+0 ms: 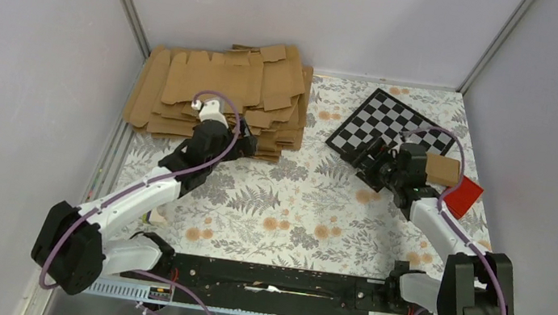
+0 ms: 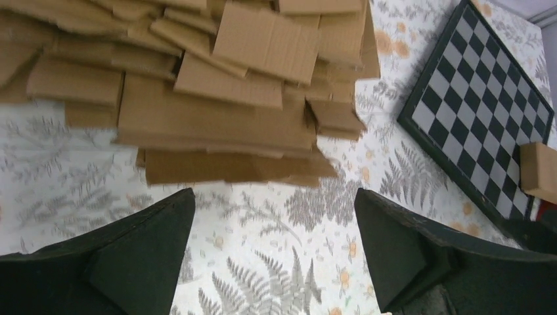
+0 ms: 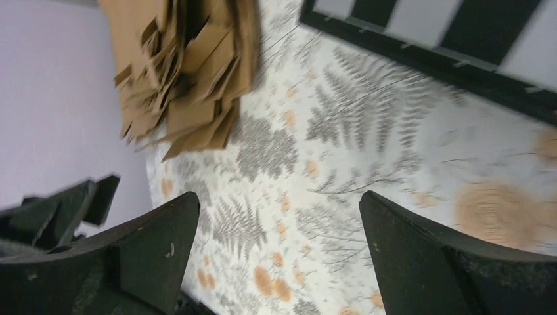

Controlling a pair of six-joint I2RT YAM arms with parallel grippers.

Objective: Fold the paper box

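A paper box (image 1: 443,169), a small brown carton, lies at the right between the chessboard and a red block; the left wrist view catches its corner (image 2: 538,172). My left gripper (image 1: 248,147) hovers open at the front edge of the thick stack of brown card sheets (image 1: 222,97), with only the patterned cloth between its fingers (image 2: 274,216). My right gripper (image 1: 369,163) is open too, low over the cloth at the chessboard's near corner and pointing left (image 3: 279,223). Neither gripper holds anything.
The stack of card sheets (image 2: 217,85) fills the back left. A black-and-white chessboard (image 1: 386,123) lies at the back right, with a red block (image 1: 462,196) beside it. Grey walls close in the table on three sides. The floral cloth (image 1: 293,208) covers the middle.
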